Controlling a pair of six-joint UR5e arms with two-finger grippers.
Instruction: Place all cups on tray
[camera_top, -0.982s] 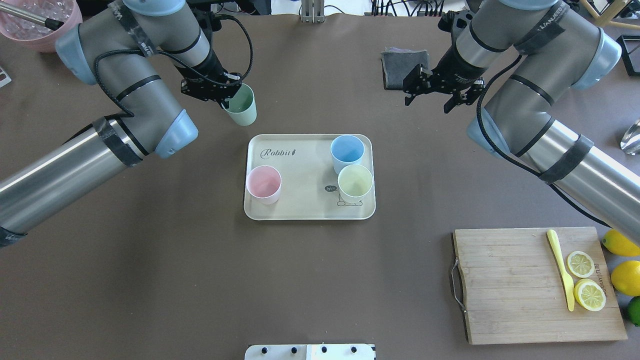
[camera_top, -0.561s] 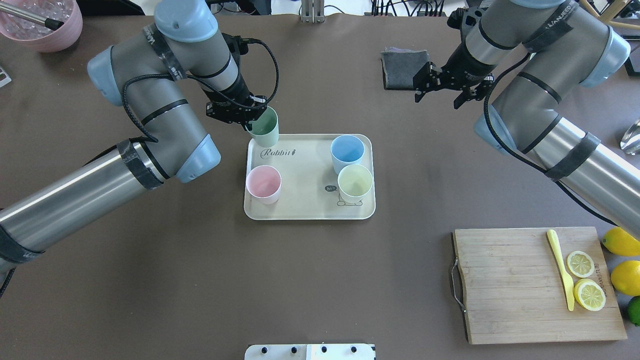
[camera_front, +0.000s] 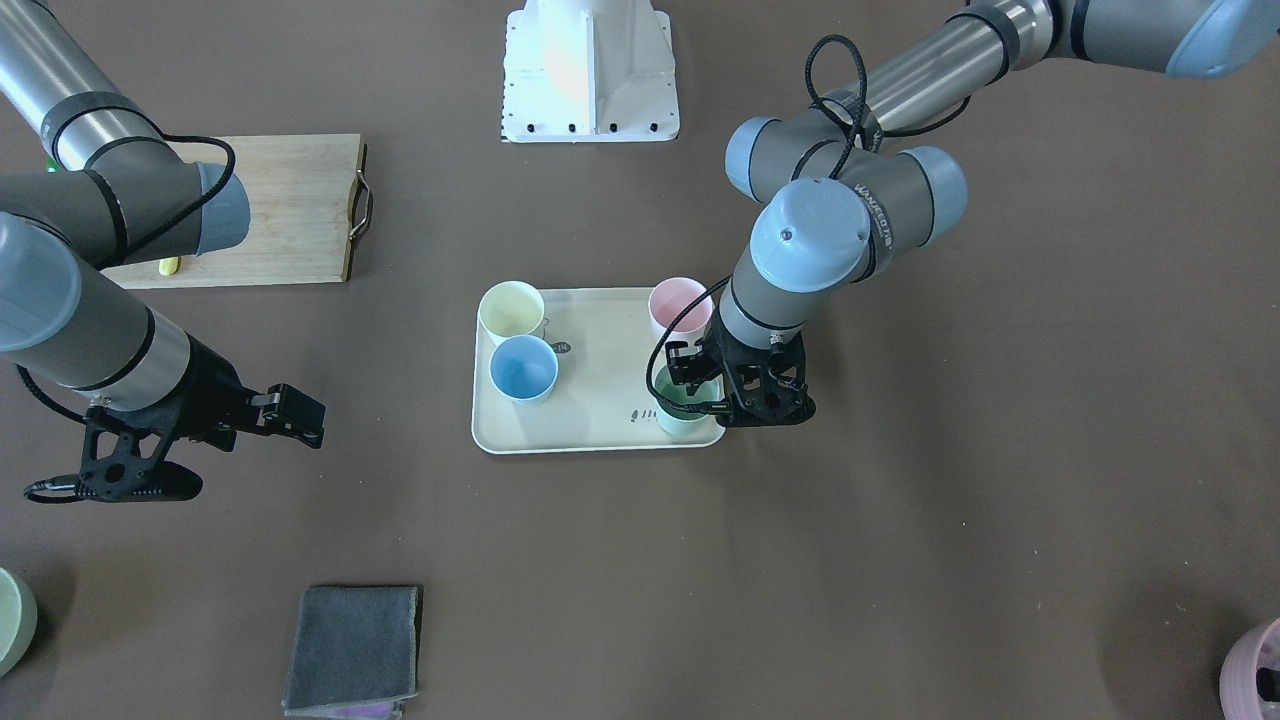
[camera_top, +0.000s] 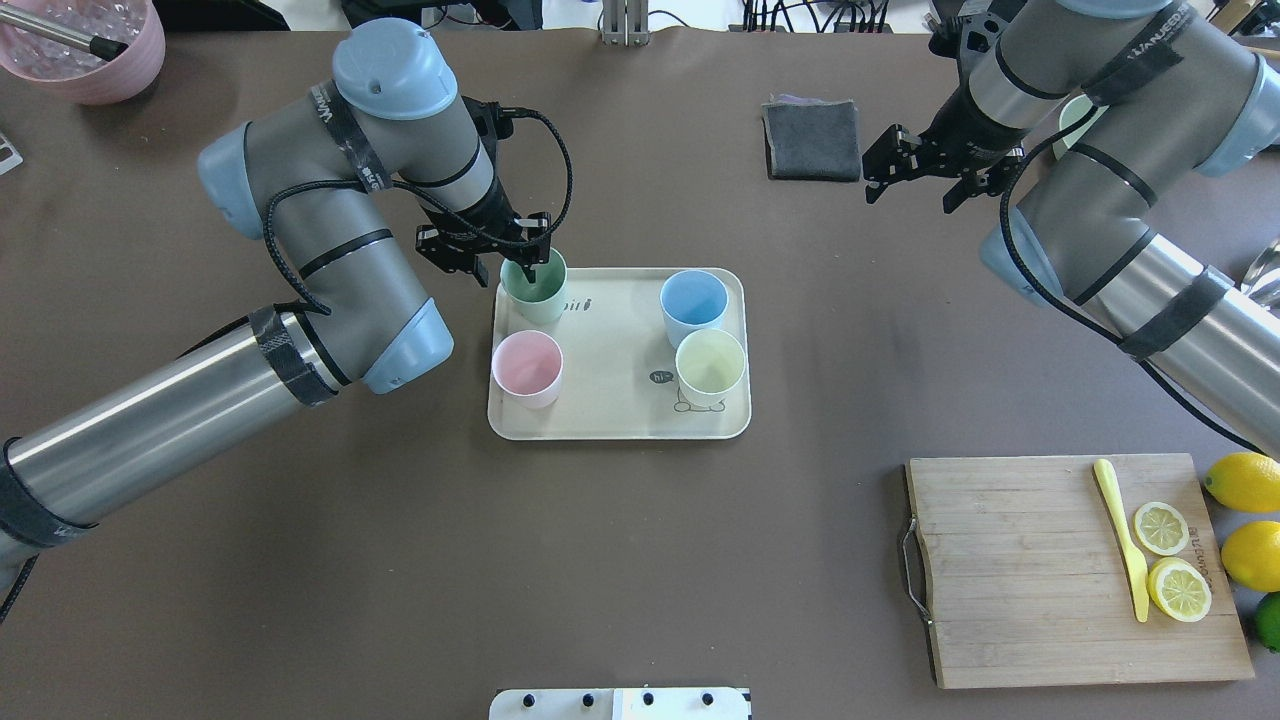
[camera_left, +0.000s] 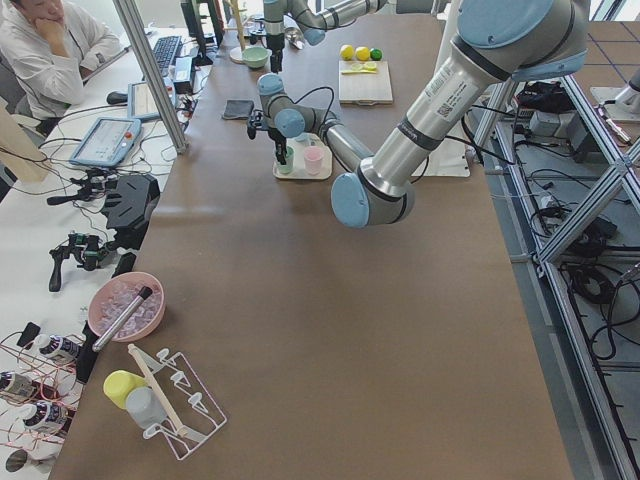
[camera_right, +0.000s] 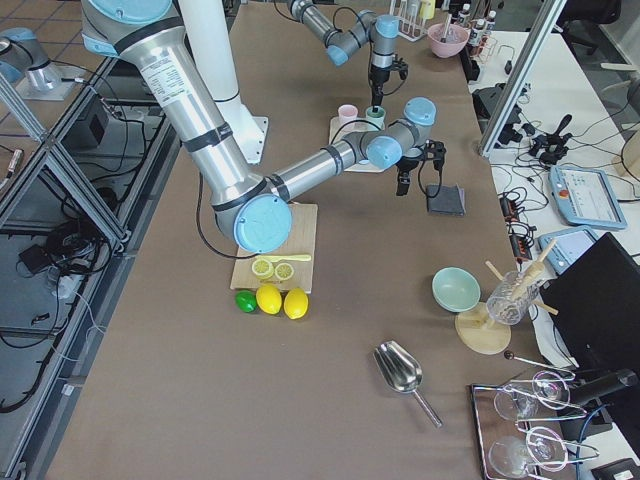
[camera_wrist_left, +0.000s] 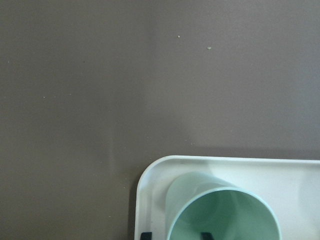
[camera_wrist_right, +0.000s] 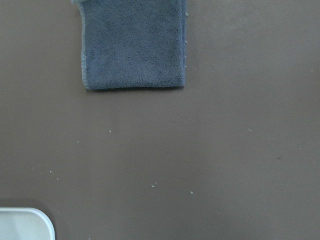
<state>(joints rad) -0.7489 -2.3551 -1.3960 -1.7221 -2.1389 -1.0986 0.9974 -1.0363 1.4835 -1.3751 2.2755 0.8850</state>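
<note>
Green cup stands upright on the tray, in the far left corner on my overhead feed, covering part of the script. Left tool is down over its rim. On the left wrist feed one of the fingers sits outside the cup wall and the other inside. There is a visible gap from each to the wall, so I read the tool as parted, straddling the wall, not clamped on it.

Pink cup is on the tray too, at the left rim, just beside the green one on its near side. Blue cup is in the far right corner. Yellow cup is right next to it on the near side, partly over the bear drawing. I can't tell if those two touch. All four are upright with mouths up.

Right tool hangs over bare tabletop, well off the tray to the right. Its fingers are spread wide and it has hold of nothing. Grey cloth lies folded flat just beside it, and the right wrist feed shows the cloth's edge plus one tray corner.

Cutting board lies near right, well apart from the tray. It carries a yellow knife and two lemon slices.
</note>
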